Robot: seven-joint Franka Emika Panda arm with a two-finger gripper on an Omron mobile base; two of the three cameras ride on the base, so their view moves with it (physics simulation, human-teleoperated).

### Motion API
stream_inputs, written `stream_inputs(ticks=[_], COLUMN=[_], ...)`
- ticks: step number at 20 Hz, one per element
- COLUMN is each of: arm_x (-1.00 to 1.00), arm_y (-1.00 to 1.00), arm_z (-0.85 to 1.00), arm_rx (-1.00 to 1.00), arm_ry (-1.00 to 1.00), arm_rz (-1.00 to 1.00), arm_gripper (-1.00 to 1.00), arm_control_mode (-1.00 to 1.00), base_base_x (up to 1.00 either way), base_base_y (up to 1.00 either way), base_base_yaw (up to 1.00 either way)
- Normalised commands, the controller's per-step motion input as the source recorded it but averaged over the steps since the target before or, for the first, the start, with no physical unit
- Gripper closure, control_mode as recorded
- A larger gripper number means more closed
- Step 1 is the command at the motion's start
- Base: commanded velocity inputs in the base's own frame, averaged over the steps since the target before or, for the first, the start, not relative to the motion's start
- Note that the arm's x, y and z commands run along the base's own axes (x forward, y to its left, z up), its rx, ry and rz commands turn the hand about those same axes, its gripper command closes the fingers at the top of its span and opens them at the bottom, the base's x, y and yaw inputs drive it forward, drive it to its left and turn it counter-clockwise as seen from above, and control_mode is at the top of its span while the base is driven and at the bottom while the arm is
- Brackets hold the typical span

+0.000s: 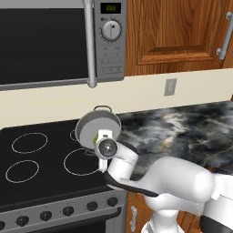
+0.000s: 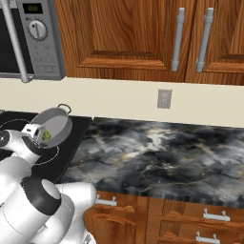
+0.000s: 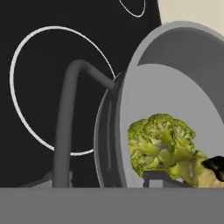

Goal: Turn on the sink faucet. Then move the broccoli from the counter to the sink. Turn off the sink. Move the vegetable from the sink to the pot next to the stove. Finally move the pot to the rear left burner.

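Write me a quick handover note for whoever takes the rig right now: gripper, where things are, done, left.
Gripper: shut on the pot's rim, one finger inside the wall by the broccoli, one outside.
Pot: lifted and tilted, over the cooktop near its right-hand burners, with its handle out to one side.
Done: broccoli is in the pot and the pot is off the counter.
Left: carry the pot to the rear left burner, set it down level, release. The tilt looks steep, so I'd level it first or the broccoli may slide out.
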Motion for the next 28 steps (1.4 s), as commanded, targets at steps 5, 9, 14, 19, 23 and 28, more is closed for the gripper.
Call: stream_inputs(ticks=[5,9,14,19,23,28], arm_x=[0.00,0.00,0.00,0.02,0.00,0.13], arm_y=[0.79,0.77,0.75,0.69,0.28,0.43], arm_z=[0.00,0.00,0.00,-0.09,-0.15,-0.03], arm_rx=[-0.06,-0.05,-0.06,-0.05,-0.01,-0.05], arm_ry=[0.11,0.09,0.06,0.04,0.01,0.08], arm_rz=[0.36,0.35,0.33,0.23,0.06,0.00], arm_gripper=[1.00,1.00,1.00,1.00,1.00,1.00], arm_control_mode=[-1.00,-1.00,-1.00,-1.00,-1.00,-1.00], base_base_x=[0.00,0.00,0.00,0.00,0.00,0.00], base_base_y=[0.00,0.00,0.00,0.00,0.00,0.00], base_base_yaw=[0.00,0.00,0.00,0.00,0.00,0.00])
